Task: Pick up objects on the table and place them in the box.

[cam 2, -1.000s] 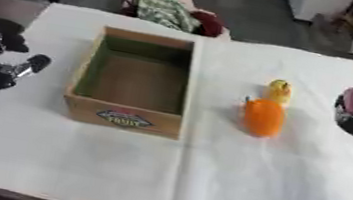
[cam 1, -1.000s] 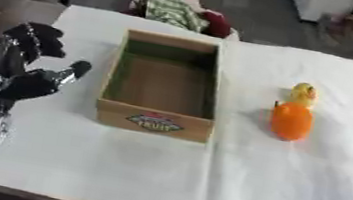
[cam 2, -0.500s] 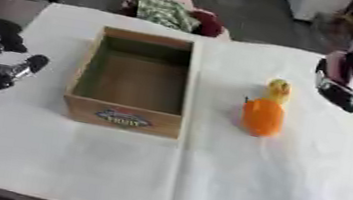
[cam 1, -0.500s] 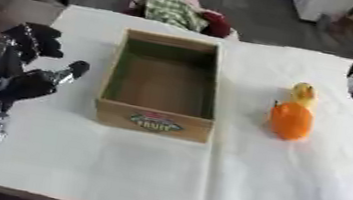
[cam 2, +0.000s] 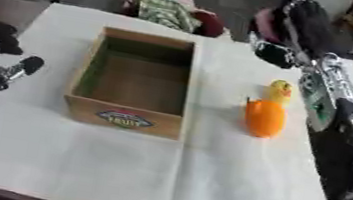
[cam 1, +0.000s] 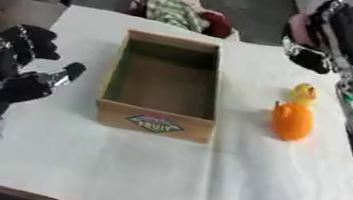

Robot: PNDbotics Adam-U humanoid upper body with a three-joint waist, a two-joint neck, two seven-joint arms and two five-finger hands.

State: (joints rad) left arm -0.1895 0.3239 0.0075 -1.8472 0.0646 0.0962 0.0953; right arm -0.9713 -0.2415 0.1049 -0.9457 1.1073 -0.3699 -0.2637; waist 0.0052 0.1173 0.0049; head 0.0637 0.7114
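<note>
Fingers of right hand hanging half-curled, gripping a pink object, poised beyond and above the orange fruit, probably carrying it toward the box. Small yellow thing touching that fruit's far side. Empty box left of the fruit. Left hand spread open, idle, left of the box.

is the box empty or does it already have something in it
Empty: the box shows only bare floor inside; the orange object and yellow object lie outside on the tablecloth.
</note>
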